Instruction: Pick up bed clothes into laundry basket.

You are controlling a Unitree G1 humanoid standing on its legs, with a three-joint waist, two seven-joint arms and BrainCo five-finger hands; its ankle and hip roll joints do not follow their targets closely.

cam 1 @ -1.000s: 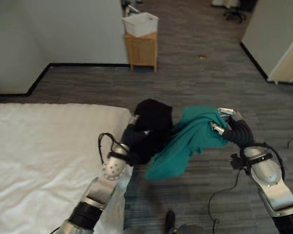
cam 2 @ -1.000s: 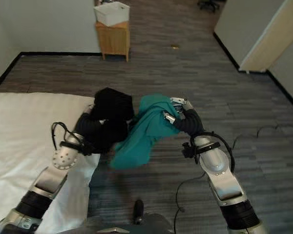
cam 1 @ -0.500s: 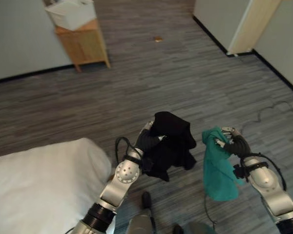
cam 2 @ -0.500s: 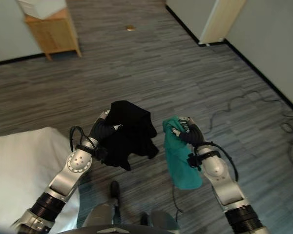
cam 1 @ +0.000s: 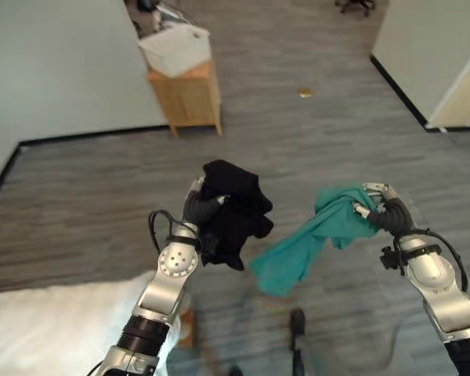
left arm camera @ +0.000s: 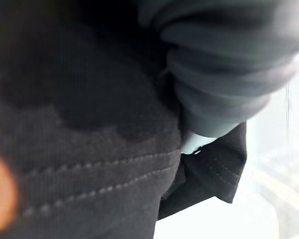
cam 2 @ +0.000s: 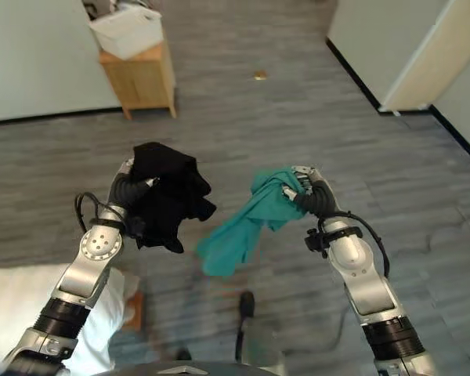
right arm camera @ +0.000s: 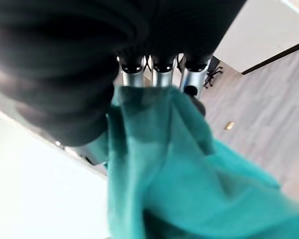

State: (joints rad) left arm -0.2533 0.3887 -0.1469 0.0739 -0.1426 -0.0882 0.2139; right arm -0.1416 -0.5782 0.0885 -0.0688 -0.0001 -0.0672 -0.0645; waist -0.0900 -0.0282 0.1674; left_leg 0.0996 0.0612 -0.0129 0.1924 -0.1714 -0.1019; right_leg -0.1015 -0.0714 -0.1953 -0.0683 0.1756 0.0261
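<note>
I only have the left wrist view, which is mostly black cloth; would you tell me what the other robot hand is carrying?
Observer: The right robot hand grips a teal garment that trails down toward the floor.
Operator: Thank you. Is the black garment clear of the floor?
Observer: Yes, the left robot hand holds the black garment bunched in the air.
Operator: Is a basket in sight?
Observer: A white bin sits on a small wooden stand by the wall, ahead and to the left.
</note>
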